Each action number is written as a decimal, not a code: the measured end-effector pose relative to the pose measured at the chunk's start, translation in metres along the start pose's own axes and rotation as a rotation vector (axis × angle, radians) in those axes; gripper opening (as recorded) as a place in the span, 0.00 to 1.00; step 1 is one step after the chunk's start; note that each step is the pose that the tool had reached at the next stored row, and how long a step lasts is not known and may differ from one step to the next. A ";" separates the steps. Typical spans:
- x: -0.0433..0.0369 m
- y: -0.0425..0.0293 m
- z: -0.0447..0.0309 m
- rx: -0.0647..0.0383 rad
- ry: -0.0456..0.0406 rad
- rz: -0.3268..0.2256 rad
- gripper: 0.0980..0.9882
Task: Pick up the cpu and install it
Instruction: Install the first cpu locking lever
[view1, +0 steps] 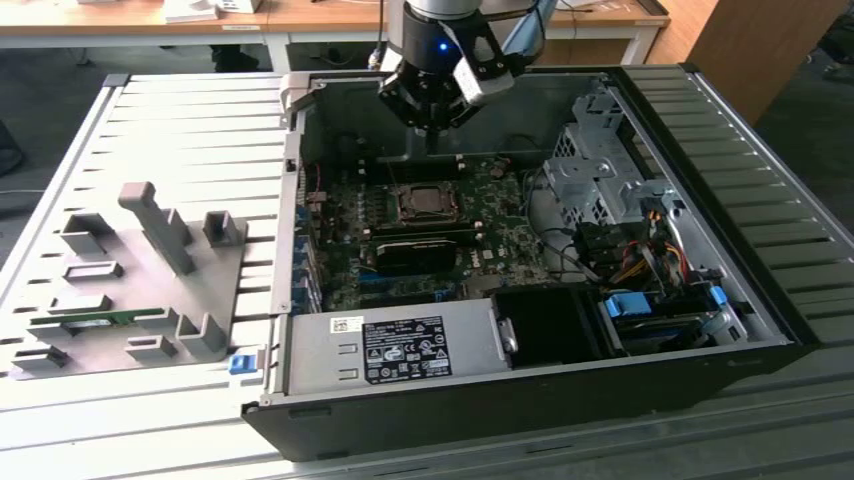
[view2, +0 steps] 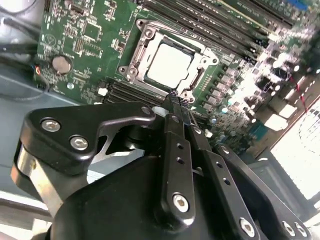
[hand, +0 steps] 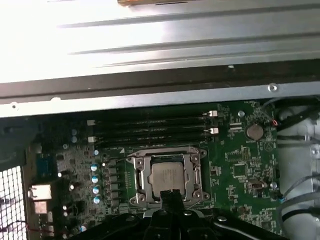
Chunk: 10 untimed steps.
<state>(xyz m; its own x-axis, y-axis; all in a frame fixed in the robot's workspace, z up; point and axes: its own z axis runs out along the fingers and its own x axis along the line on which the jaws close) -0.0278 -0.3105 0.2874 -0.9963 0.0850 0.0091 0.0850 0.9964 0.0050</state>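
Hovering over the socket (hand: 169, 179): cpu (view2: 169, 65) already seated, gripper (view2: 176, 102) fingers pressed together, holding nothing; install looks done, the arm needs only to clear the case (view1: 747, 210)

a small flat square cpu (hand: 168, 177) with a silvery-grey metal top and a thin pale rim. it lies flat and level, seated squarely inside the metal frame of the socket (hand: 137, 175) on the green motherboard (hand: 235, 165), its edges parallel to the frame. in the second wrist view the cpu (view2: 170, 64) looks bright and pale. in the exterior view the cpu (view1: 427, 200) sits near the middle of the open computer case (view1: 287, 200).
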 end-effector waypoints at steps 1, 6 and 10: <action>0.0000 0.0000 0.0000 0.000 0.0001 -0.016 0.01; 0.0000 0.0000 0.0006 0.001 0.0005 -0.101 0.01; 0.0032 -0.0003 0.0009 0.001 0.0005 -0.105 0.01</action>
<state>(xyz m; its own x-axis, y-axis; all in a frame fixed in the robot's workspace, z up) -0.0310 -0.3105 0.2865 -0.9998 -0.0204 0.0090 -0.0204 0.9998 0.0052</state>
